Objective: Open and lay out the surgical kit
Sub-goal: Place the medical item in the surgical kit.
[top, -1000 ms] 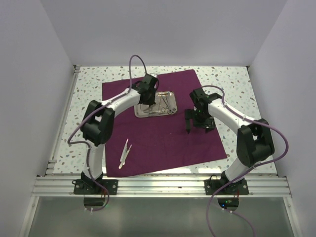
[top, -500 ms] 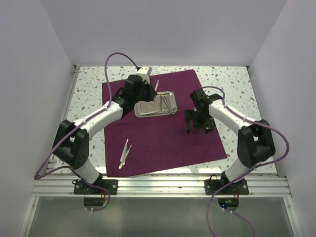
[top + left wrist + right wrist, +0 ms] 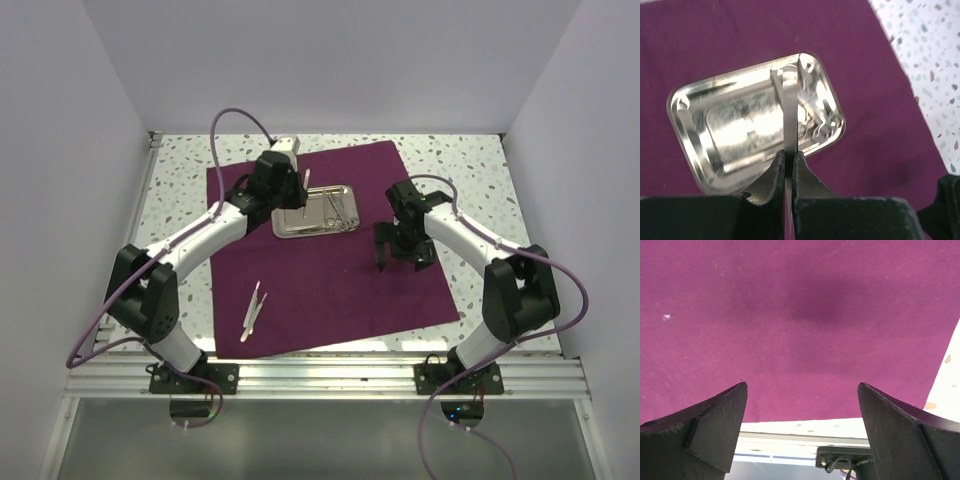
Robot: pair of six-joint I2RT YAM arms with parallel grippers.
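Already the cloth wrap [image 3: 330, 285] lies unfolded & flat on the table [image 3: 180, 180], filling the centre of the overhead view, so it serves as the surface for the layout. The steel tray [image 3: 300, 233] sits on it at upper centre, w/ a few thin instruments [image 3: 338, 208] bunched at its right end, ring handles among them. Two more pieces [image 3: 254, 308] lie side by side on the cloth at lower left of frame, well apart from the tray; prob. the start of the laid-out row.

Left claw [image 3: 297, 190] hangs over the tray's left part, pinched tight on one thin flat silver strip [image 3: 790, 110]. In the wrist view the strip sticks out past the tips over the tray floor, so it reads as lifted out, not resting. Looks like tweezers, can't be sure. It is gripped near its middle, likely so both ends hang free for setting down.

Right claw [image 3: 400, 260] hovers over bare cloth to the right of the tray, spread wide w/ nothing in it; parked out of the way, I'd say.
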